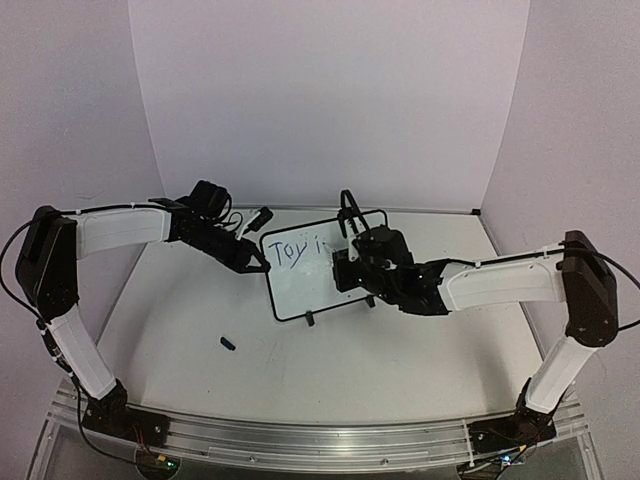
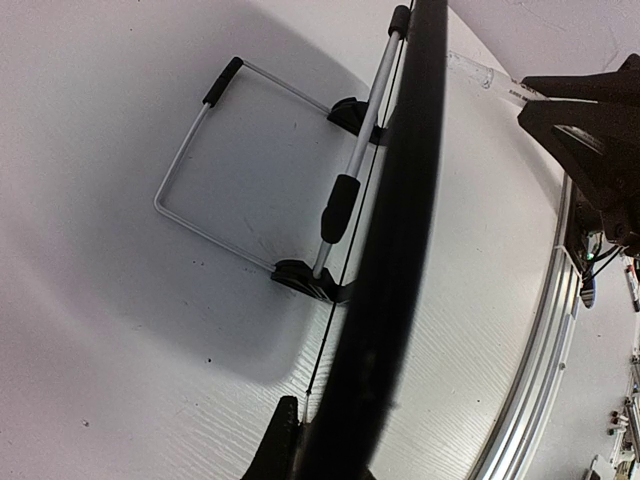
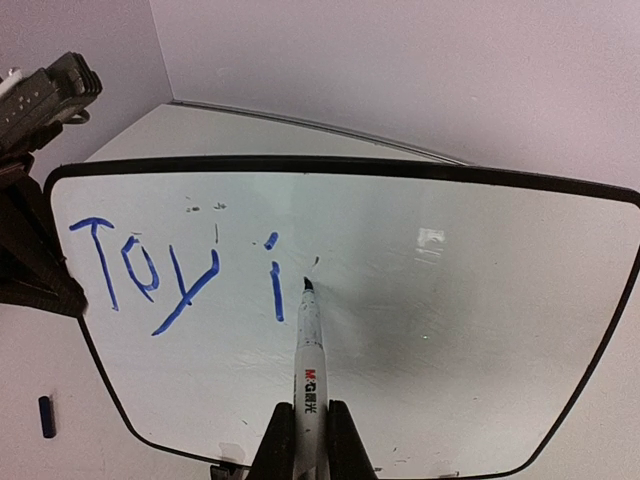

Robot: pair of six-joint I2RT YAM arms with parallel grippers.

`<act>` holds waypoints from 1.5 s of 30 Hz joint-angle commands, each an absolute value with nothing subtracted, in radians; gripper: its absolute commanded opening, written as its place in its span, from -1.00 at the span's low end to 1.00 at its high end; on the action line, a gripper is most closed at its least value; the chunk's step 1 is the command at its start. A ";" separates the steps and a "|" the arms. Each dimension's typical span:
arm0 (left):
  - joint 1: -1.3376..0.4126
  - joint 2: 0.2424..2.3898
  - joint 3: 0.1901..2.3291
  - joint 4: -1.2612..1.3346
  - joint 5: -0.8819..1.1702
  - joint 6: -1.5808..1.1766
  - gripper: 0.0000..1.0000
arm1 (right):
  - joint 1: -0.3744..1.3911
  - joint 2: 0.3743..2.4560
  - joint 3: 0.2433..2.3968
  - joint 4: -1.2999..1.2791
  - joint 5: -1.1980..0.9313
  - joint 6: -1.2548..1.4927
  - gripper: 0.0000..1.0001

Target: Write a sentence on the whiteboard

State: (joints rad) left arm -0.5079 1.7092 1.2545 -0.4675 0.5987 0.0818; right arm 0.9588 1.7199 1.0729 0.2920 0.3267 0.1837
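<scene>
The left tool [image 1: 252,262] is pinched shut on the left edge of the whiteboard [image 1: 315,295], which stands on its feet near the middle of the far edge of the surface [image 1: 400,370]. The sentence [image 3: 170,265] reads only "Toy i". Just right of it the tip of the marker [image 3: 307,345] touches the board, its barrel clamped in the right tool [image 3: 305,435]. Pressing too hard could pivot the board about that one-sided hold and skew the strokes. A blue cap [image 1: 228,344] lies loose toward the white surface's left edge; pale lilac walls [image 1: 320,100] surround it.
</scene>
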 commanded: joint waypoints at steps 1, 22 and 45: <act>-0.512 1.726 1.278 -0.486 0.532 0.091 -1.00 | 0.961 1.727 1.106 0.293 0.350 0.179 -1.00; -0.512 1.722 1.278 -0.488 0.528 0.091 -1.00 | 0.961 1.706 1.067 0.273 0.317 0.221 -1.00; -0.512 1.729 1.280 -0.492 0.527 0.092 -1.00 | 0.961 1.703 1.132 0.284 0.367 0.158 -1.00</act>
